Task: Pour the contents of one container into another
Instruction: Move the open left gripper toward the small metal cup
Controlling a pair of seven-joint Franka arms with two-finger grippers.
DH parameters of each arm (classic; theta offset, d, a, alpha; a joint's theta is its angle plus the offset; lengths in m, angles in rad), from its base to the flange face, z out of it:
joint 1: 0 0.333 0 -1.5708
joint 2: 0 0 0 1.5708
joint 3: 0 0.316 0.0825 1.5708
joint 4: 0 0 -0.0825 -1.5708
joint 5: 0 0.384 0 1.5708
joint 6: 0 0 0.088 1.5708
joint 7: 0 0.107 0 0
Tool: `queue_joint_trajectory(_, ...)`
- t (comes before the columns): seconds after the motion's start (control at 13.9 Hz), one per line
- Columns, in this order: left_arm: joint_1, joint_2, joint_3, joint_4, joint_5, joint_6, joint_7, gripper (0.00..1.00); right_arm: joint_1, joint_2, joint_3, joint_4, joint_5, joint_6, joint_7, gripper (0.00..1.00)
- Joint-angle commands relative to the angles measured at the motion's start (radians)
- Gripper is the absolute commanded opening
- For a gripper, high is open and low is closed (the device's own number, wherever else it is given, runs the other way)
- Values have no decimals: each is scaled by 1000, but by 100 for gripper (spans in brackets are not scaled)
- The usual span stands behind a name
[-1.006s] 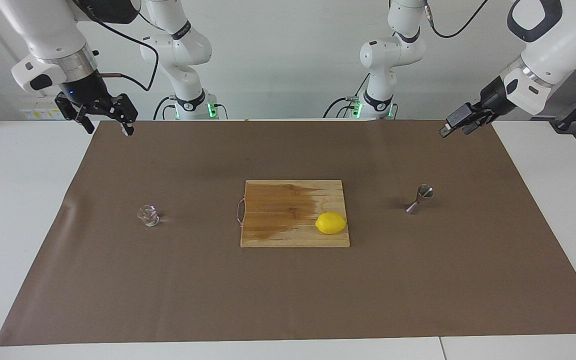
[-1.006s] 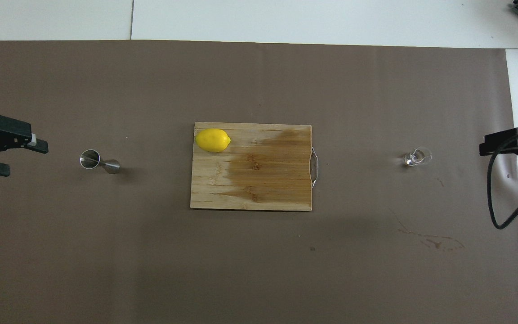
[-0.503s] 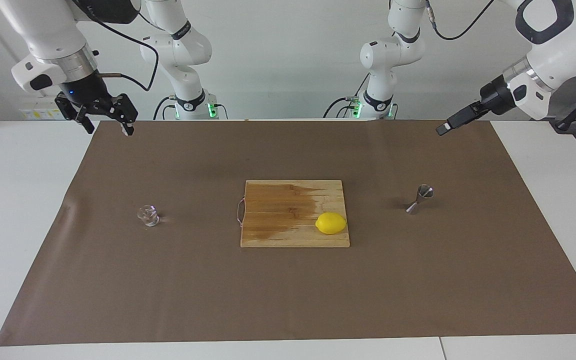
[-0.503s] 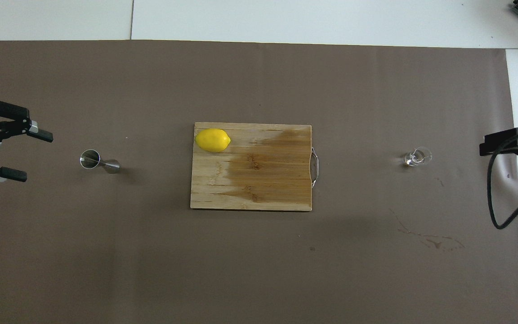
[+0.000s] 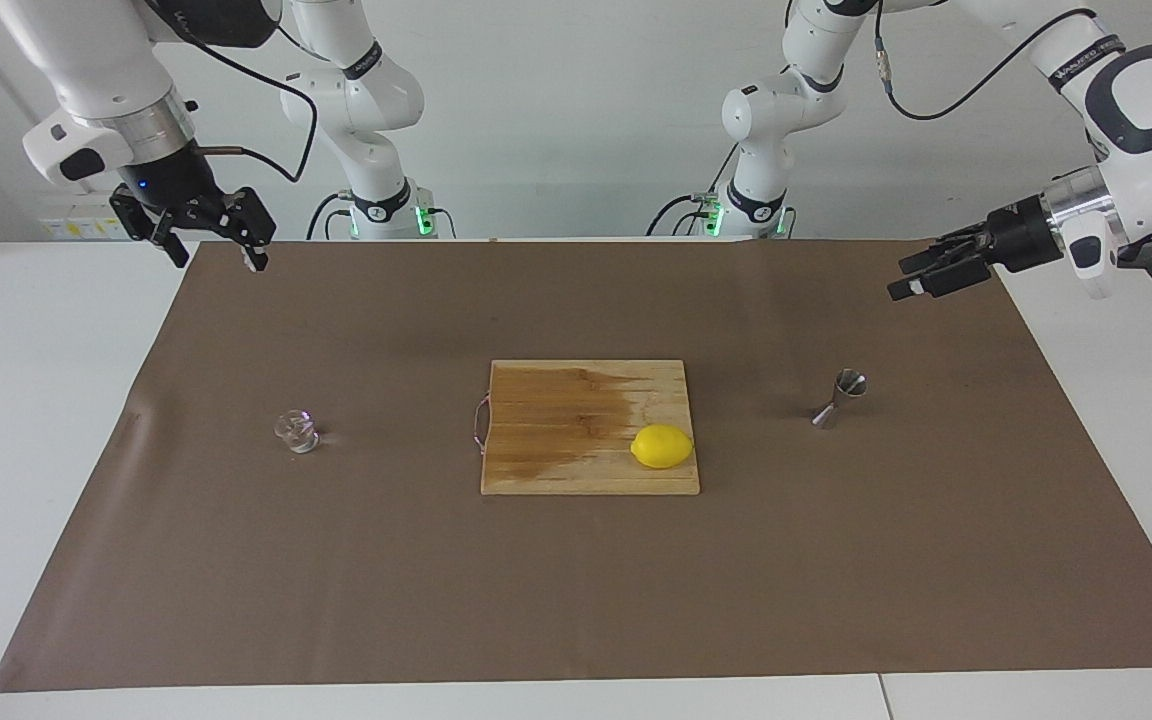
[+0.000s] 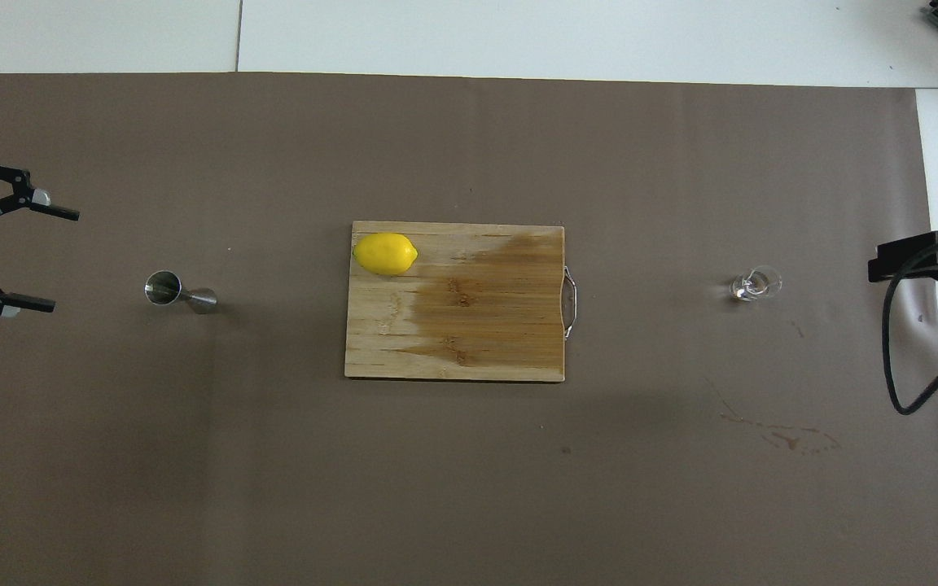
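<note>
The clear glass cup [image 5: 296, 431] [image 6: 754, 285] stands on the brown mat toward the right arm's end of the table. The steel jigger [image 5: 839, 397] [image 6: 180, 293] stands upright toward the left arm's end. My left gripper [image 5: 908, 277] [image 6: 58, 260] hangs open in the air over the mat's edge at that end, its fingers pointing toward the jigger, with nothing between them. My right gripper [image 5: 218, 260] [image 6: 876, 268] waits open and empty, high over the middle of the mat's edge at its own end, clear of the cup.
A wooden cutting board [image 5: 556, 470] [image 6: 477, 350] with a dark wet patch lies mid-table between cup and jigger. A yellow lemon [image 5: 662, 446] [image 6: 386, 253] sits on its corner. A small stain [image 6: 786, 435] marks the mat.
The left wrist has turned and dropped a little, so its gripper now lies flatter with both fingers spread toward the jigger. The right arm, cup and jigger have not moved.
</note>
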Motion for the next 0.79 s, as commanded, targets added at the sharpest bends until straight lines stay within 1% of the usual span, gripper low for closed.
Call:
queue_joint_trajectory(0.0,32,5,-10,-40,-59,-8,-61,100,-2,-23,0,-23,16,1,-1,100)
queue_joint_trajectory(0.29,81,53,-8,-86,-133,-7,-56,100,-4,-23,0,-23,16,1,-1,100)
queue_joint_trajectory(0.5,98,99,-5,-123,-195,-5,-53,100,-2,-23,0,-23,16,1,-1,100)
queue_joint_trajectory(0.72,107,137,-5,-152,-225,10,-51,100,-2,-23,0,-23,14,1,-1,100)
